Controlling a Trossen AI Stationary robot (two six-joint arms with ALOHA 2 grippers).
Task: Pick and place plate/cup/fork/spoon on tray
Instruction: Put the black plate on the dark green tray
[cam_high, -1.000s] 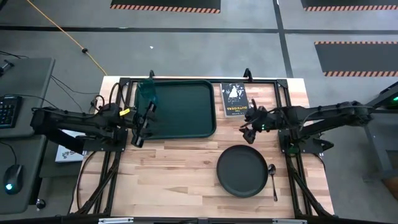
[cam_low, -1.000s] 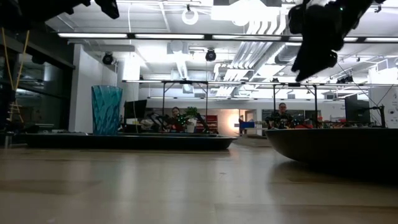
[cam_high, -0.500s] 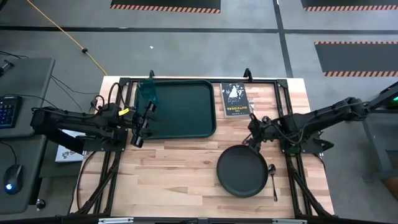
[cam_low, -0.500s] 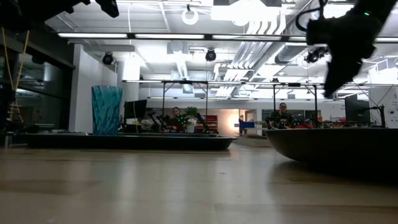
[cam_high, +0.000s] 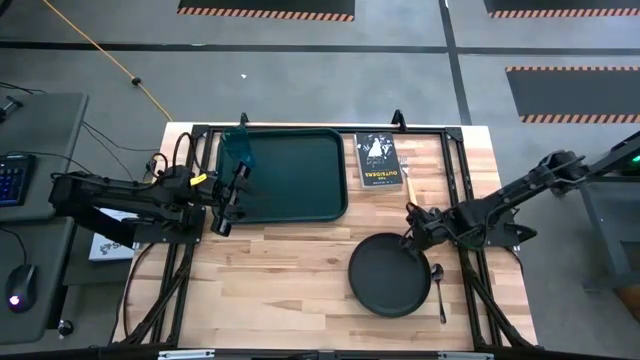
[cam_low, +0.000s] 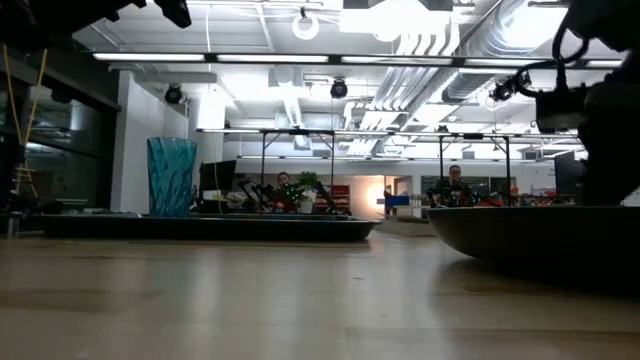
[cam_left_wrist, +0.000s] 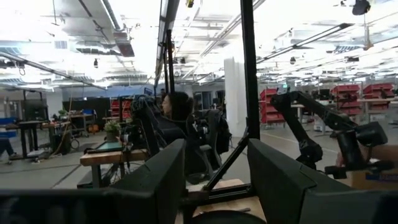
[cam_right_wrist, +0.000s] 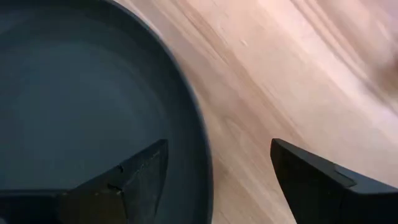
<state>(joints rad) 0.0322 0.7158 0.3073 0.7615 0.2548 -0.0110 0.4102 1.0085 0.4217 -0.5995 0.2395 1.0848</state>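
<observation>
The black plate (cam_high: 388, 276) lies flat on the table at the near right. My right gripper (cam_high: 409, 236) is open at the plate's far right rim; in the right wrist view (cam_right_wrist: 217, 155) one finger stands over the plate's inside and the other over bare wood. The spoon (cam_high: 439, 288) lies on the table right of the plate. The fork (cam_high: 408, 175) lies beside a black book. The teal cup (cam_high: 235, 146) stands upright in the far left corner of the green tray (cam_high: 300, 205). My left gripper (cam_high: 226, 206) is open and empty at the tray's left edge.
A black book with white print (cam_high: 377, 160) lies right of the tray at the far edge. In the low view the cup (cam_low: 172, 177) and tray (cam_low: 200, 227) show left and the plate (cam_low: 540, 235) right. Bare wood lies near the tray. People sit in the room beyond.
My right gripper has gone from beside the book toward the table's near edge and down to the plate's far right rim. The fork beside the book has come into view. The plate, cup and tray have stayed where they were.
</observation>
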